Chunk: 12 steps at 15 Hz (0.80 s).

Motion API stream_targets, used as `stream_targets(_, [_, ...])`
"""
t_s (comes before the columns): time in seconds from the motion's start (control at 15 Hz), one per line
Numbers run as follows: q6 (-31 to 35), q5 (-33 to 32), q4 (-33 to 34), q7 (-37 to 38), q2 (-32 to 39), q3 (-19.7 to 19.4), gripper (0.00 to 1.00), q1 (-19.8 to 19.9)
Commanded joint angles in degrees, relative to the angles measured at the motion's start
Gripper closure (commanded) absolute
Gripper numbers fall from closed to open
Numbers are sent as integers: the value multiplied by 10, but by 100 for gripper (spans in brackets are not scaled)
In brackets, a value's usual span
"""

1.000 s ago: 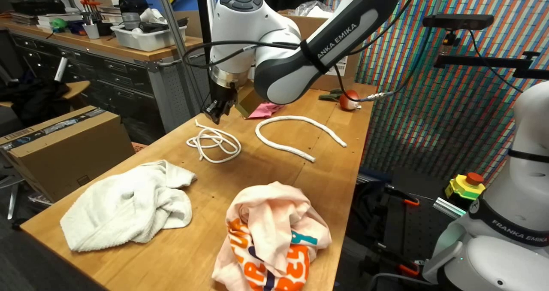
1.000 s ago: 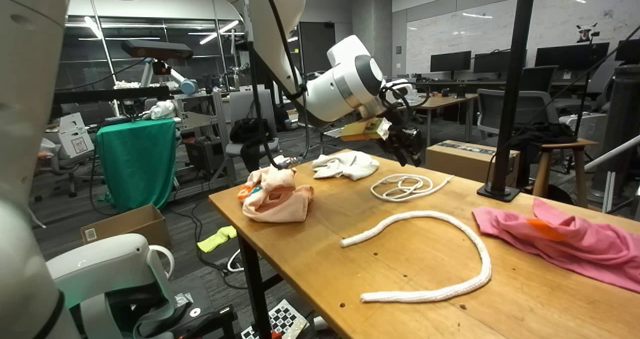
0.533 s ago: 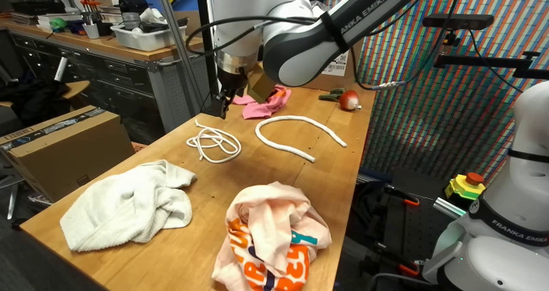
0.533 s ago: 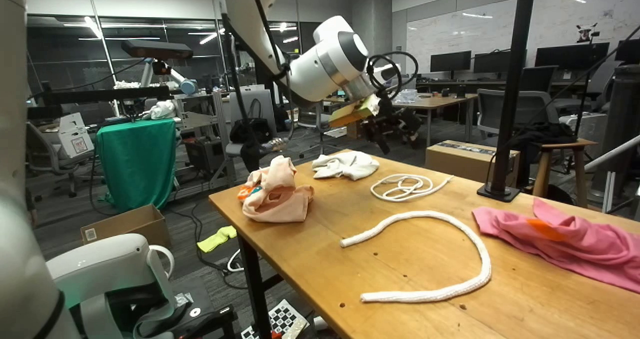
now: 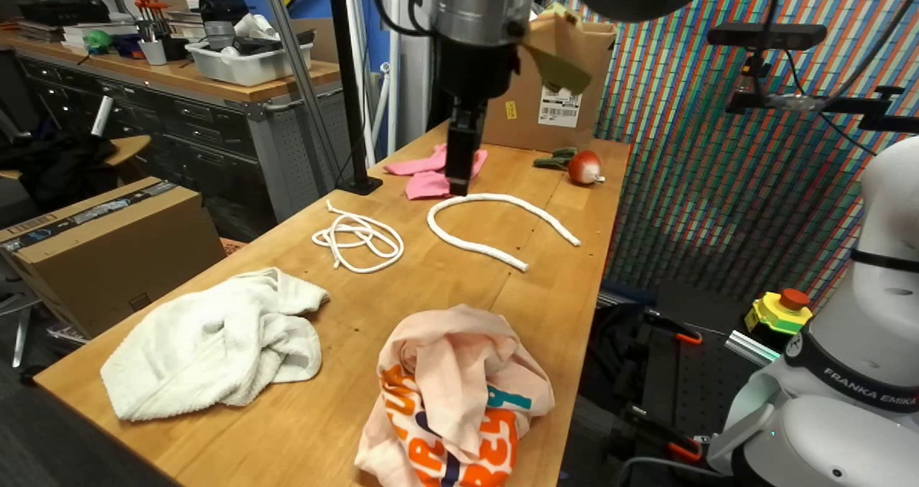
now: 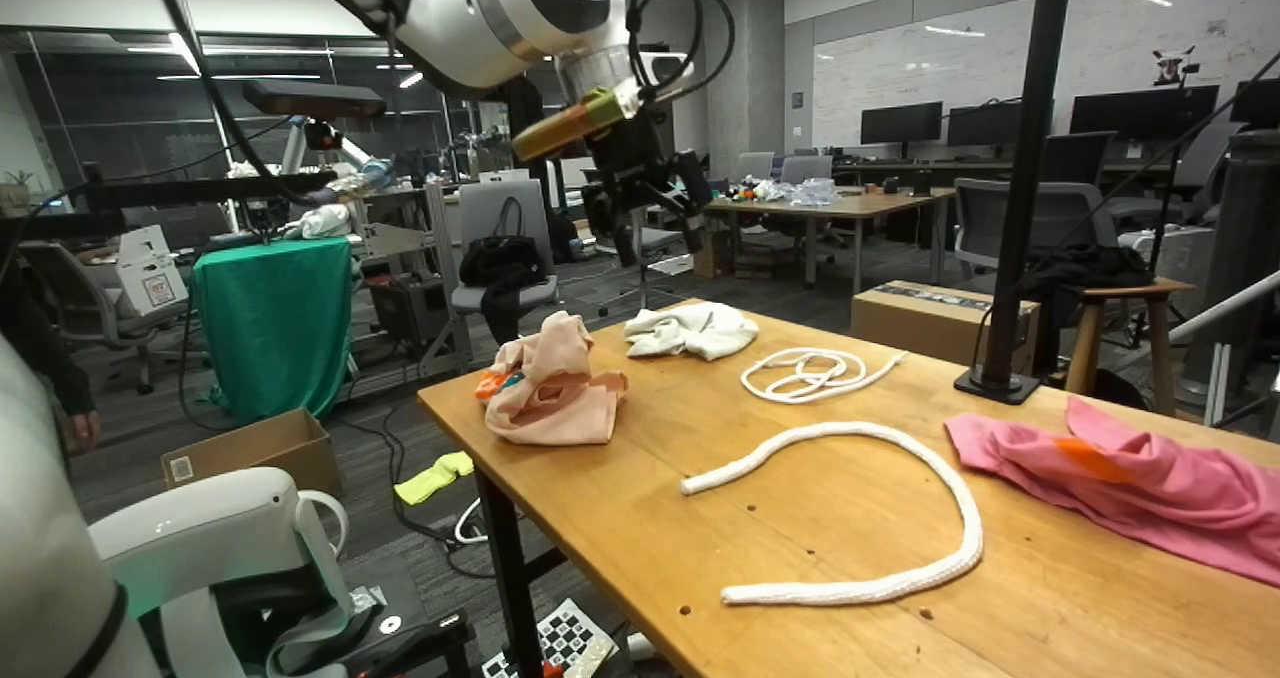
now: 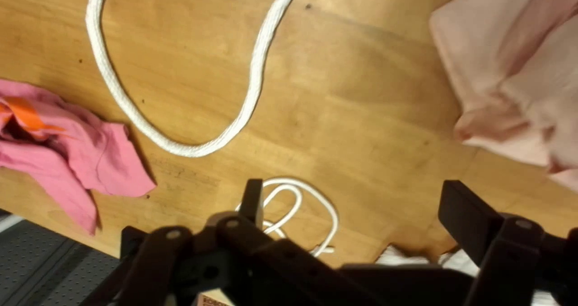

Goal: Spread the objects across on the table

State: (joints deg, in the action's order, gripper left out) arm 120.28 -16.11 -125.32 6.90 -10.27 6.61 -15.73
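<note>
Across the tabletop (image 5: 323, 415) lie cord (image 5: 366, 233), strip (image 6: 970, 528), ball (image 5: 585, 167), pink cloth (image 6: 1150, 478), peach cloth (image 5: 459, 393) and white cloth (image 5: 222, 350), separate, as the end effector (image 7: 353, 197) swings inward overhead, jaws now wide apart and empty, so the spreading looks nearly done.

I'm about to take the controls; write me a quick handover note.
Gripper: jaws open, nothing held, raised above the table.
Where: off-white cloth and peach cloth at one end; thin white cord and white curved strip mid-table; pink cloth and small red ball toward the brown cardboard box, a dark green item by the ball.
Done: cloths, cord, strip and ball lie apart.
Left: likely little, perhaps opening out the bunched cloths; whether the box holds more, I can't tell.
</note>
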Motion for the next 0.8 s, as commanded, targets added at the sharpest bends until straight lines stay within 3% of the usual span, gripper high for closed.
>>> stream_targets(0.0, [-78,86,-65,-81,-135,24,0,-2])
stream_targets(0.2, [-119,129,-109,-92,-238,37,0,-14])
stream_targets(0.6, [-98,174,-191,-44,-410,54,0,-19])
stream_targets(0.67, [-119,163,-152,-63,-352,55,0,-11])
stream_targets(0.73, [-121,163,-160,-63,-370,57,0,-11])
